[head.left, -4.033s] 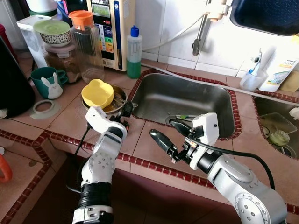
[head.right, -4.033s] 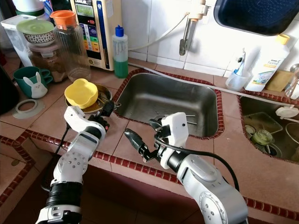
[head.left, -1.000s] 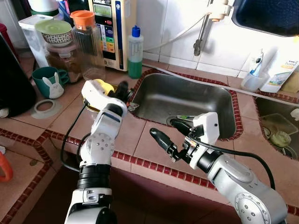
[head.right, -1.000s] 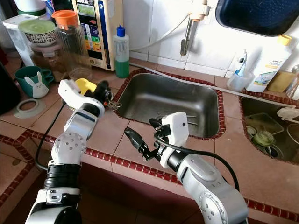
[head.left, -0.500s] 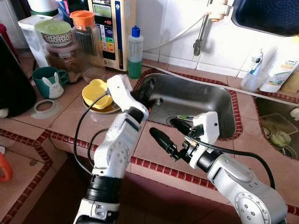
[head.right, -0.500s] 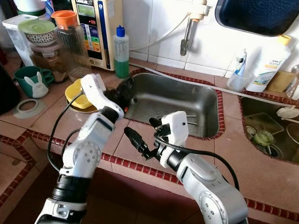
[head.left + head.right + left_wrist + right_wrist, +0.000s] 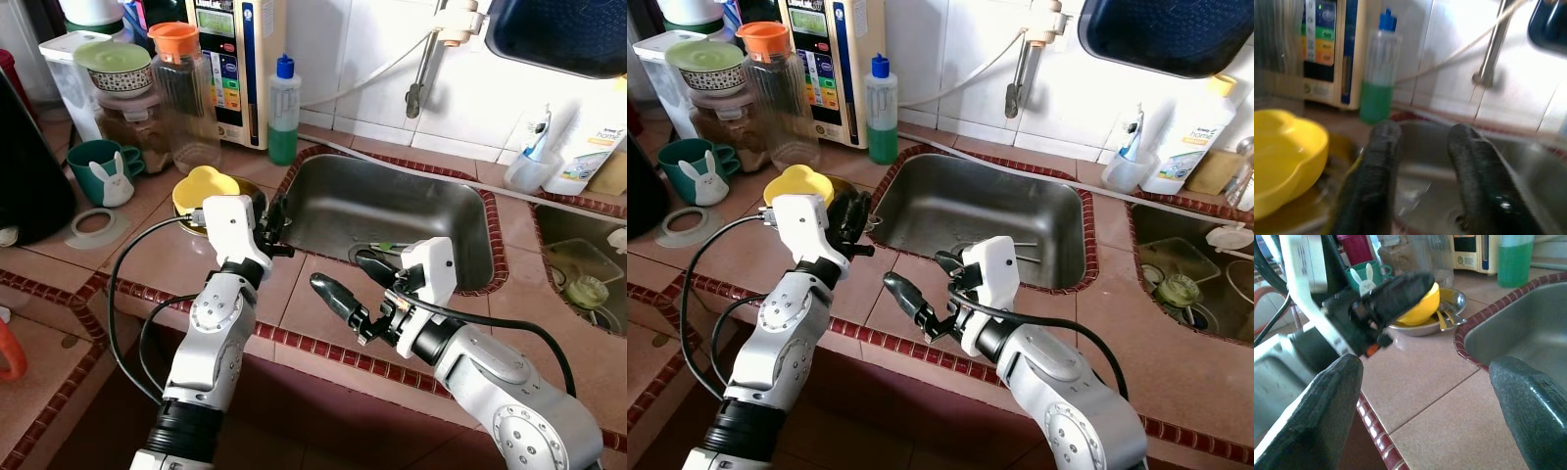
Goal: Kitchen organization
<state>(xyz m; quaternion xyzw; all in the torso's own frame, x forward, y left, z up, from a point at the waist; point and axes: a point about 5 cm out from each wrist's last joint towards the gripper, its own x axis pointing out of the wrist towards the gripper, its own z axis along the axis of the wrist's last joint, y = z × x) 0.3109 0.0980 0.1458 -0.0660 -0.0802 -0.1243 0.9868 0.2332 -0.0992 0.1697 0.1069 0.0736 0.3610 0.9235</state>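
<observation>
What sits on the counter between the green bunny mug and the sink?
A yellow bowl on a metal plate, with the left claw just beside them, seen in both eye views.

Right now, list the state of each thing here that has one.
left gripper: open, empty, by the sink's left rim
right gripper: open, empty, above the counter
yellow bowl: upright in the metal dish
sink: no water running
green bottle: capped, upright

1. Left end effector [image 7: 276,217] has pulled back from over the sink [image 7: 392,211]; half a second ago it reached over the basin's left rim.
2. It now hovers empty beside the yellow bowl [image 7: 204,186], above the bench [image 7: 157,250].
</observation>
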